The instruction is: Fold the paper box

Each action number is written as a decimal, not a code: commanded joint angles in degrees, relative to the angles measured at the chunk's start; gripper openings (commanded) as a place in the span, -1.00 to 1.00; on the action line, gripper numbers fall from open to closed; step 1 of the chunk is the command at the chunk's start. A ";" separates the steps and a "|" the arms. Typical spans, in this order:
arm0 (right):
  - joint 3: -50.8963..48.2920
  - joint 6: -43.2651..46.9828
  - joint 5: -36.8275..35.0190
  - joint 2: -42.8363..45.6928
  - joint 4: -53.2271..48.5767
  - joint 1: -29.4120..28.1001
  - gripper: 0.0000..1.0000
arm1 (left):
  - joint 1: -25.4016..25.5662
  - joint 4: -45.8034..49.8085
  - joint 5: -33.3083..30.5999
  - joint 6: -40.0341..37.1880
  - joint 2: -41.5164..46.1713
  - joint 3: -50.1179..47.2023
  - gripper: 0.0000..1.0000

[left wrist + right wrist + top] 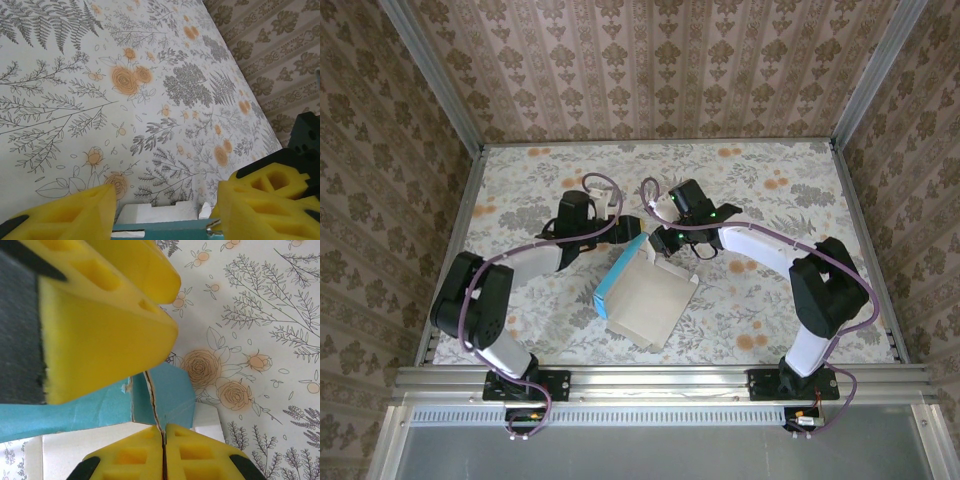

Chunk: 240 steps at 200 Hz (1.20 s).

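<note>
Mid-fold: walls going up.
My right pincer (163, 450) pinches a box (645, 300) flap; left pincer (167, 200) gapes wide astride its edge. Next, I reckon, crease that flap inward.

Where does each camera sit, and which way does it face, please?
Top external: above, behind the bases, facing down at the table, box, left gripper and right gripper.
Left wrist: low, faces along the table over the box edge; own open fingers show.
Right wrist: just above, faces down; own fingers pinch the box.
All share the box.

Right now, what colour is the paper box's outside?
Turquoise-blue card box, clearest in the right wrist view.
</note>
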<state>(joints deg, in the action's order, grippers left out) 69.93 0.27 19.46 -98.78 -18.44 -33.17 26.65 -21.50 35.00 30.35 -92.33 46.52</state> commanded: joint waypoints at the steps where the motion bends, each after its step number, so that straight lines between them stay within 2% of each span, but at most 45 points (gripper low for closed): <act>1: 1.32 0.70 -1.16 -1.50 -2.65 -0.49 -0.78 | 0.58 -1.18 1.47 -1.91 -1.47 -0.46 0.10; 33: 1.35 0.70 -1.22 -1.49 -2.81 -0.51 -0.78 | 0.81 -0.73 3.80 -3.16 -1.97 -0.17 0.11; 93: 1.50 0.60 -1.09 -1.85 -2.78 -0.50 -0.78 | 1.28 1.23 4.05 -5.67 -1.90 0.18 0.19; 146: 1.35 0.52 -1.23 -1.99 -2.73 -0.52 -0.78 | 1.47 -1.79 7.67 -5.48 -1.89 -0.67 0.38; 183: 1.31 0.43 -1.23 -2.04 -2.69 -0.49 -0.78 | 1.56 -1.33 7.74 -5.24 -2.54 -0.68 0.34; 215: 1.35 0.34 -1.11 -1.91 -2.64 -0.50 -0.78 | 1.42 2.37 4.47 -6.53 -2.45 -0.46 0.16; 240: 1.23 0.13 -0.92 -1.67 -2.48 -0.51 -0.77 | 0.66 2.51 2.95 -5.95 -2.49 -0.83 0.12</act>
<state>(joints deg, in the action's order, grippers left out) 70.46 0.25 19.31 -99.13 -19.44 -33.28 27.70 -21.91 39.75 25.65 -94.02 46.52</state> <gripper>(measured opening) 0.114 0.567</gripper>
